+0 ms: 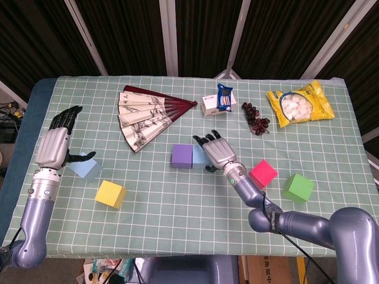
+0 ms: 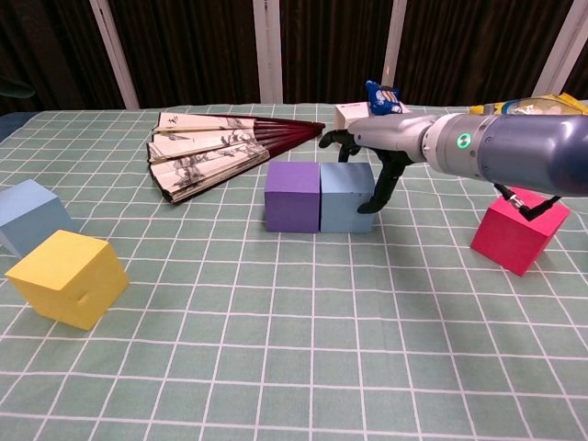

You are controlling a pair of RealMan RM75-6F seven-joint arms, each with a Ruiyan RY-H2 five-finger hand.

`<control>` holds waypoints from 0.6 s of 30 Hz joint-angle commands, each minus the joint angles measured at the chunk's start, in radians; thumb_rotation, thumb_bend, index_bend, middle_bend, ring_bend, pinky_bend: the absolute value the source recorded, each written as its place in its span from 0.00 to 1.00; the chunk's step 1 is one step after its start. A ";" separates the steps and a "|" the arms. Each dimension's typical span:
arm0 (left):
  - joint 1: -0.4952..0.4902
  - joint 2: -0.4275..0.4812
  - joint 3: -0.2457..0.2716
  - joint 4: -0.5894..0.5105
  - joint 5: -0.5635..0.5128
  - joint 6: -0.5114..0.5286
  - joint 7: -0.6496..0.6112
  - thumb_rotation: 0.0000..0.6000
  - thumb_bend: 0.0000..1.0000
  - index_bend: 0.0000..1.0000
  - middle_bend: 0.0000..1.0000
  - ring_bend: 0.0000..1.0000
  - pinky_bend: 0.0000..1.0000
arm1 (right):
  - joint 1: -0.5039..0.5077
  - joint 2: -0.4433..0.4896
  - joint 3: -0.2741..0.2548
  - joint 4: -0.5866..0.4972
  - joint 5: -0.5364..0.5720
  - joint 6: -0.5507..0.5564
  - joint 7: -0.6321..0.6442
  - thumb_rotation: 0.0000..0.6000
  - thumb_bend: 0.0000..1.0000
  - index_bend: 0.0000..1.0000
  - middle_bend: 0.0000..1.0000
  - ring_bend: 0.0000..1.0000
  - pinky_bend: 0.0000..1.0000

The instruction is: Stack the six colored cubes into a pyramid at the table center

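The right robot hand (image 2: 378, 152) rests over the grey-blue cube (image 2: 347, 197) at bench centre, fingers spread and draped down its right face, with that cube against the purple cube (image 2: 292, 196); a careless nudge could shove the pair apart. Only the head view shows the green cube (image 1: 298, 187) and the left robot hand (image 1: 55, 145), open beside the light-blue cube (image 1: 84, 168).

An open folding fan (image 1: 148, 114) with dark red ribs lies on the green checked cloth (image 1: 177, 201) covering the desk. Toward the far edge: a small white box (image 1: 211, 105) topped by a blue packet (image 1: 225, 97), a cluster of dark grapes (image 1: 255, 119), and a yellow snack bag (image 1: 299, 103).
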 commanded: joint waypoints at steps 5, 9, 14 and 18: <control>0.000 0.001 0.000 0.000 0.000 -0.002 -0.002 1.00 0.12 0.00 0.03 0.03 0.00 | 0.000 0.003 -0.003 -0.015 0.012 0.003 -0.010 1.00 0.27 0.00 0.17 0.10 0.01; 0.001 0.002 0.000 -0.003 0.003 -0.001 -0.005 1.00 0.12 0.00 0.03 0.03 0.00 | -0.001 0.010 -0.008 -0.037 0.026 0.016 -0.027 1.00 0.27 0.00 0.16 0.09 0.00; 0.003 0.006 -0.002 -0.009 0.006 0.000 -0.012 1.00 0.12 0.00 0.03 0.03 0.00 | -0.006 0.026 -0.011 -0.069 0.055 0.057 -0.065 1.00 0.27 0.00 0.16 0.09 0.00; 0.004 0.009 -0.001 -0.015 0.012 -0.001 -0.016 1.00 0.12 0.00 0.03 0.03 0.00 | -0.022 0.059 -0.016 -0.117 0.078 0.104 -0.093 1.00 0.27 0.00 0.16 0.09 0.00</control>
